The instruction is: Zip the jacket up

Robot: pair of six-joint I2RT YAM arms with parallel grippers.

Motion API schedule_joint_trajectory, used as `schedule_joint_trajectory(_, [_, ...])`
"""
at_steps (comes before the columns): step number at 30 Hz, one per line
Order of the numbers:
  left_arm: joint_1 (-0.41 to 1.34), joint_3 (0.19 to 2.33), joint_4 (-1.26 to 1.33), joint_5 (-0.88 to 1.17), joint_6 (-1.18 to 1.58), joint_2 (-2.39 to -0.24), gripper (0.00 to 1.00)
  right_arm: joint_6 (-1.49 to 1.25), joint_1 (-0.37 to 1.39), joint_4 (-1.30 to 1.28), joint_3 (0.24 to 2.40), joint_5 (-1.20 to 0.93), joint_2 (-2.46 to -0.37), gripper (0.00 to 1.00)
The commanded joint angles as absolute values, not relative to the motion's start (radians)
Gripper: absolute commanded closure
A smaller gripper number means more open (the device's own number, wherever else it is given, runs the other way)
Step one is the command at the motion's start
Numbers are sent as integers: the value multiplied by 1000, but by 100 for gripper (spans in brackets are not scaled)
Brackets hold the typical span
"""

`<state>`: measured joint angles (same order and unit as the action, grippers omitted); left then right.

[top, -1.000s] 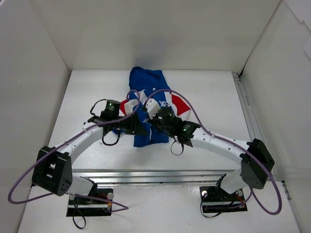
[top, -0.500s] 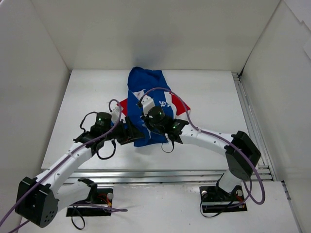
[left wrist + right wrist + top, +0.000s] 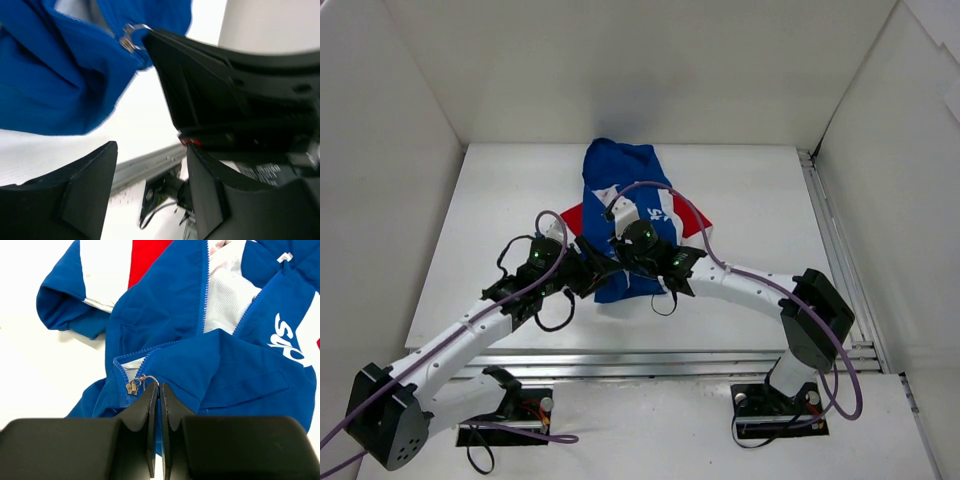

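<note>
Royal-blue fabric jacket with red and white panels (image 3: 620, 175) is being gripped at its small metal zipper pull (image 3: 135, 386), which the right fingers (image 3: 142, 412) are pinching, pressed fully together at the foot of the open front. The left fingers (image 3: 85, 170) are standing partly open and holding nothing. A second ago they were closed at the hem, and the left arm is now sitting lower, just beside it. The hem is probably losing its anchor, so the fabric may bunch under a pull. The garment is lying unzipped, mid-way across the white table (image 3: 490, 230).
</note>
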<state>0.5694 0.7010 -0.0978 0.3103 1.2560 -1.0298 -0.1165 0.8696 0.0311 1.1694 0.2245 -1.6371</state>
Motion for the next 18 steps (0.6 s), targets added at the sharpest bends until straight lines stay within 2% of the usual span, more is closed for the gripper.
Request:
schedule_joint_trajectory(1, [581, 695, -20, 196, 1371, -1032, 48, -135, 873, 89, 1201, 235, -1600, 100])
schedule_joint_trajectory(3, [592, 693, -17, 170, 1391, -1037, 53, -138, 870, 90, 1198, 233, -1589, 100])
schedule_joint_trajectory(18, [601, 792, -72, 97, 1463, -1143, 60, -161, 884, 117, 1144, 235, -1568, 100])
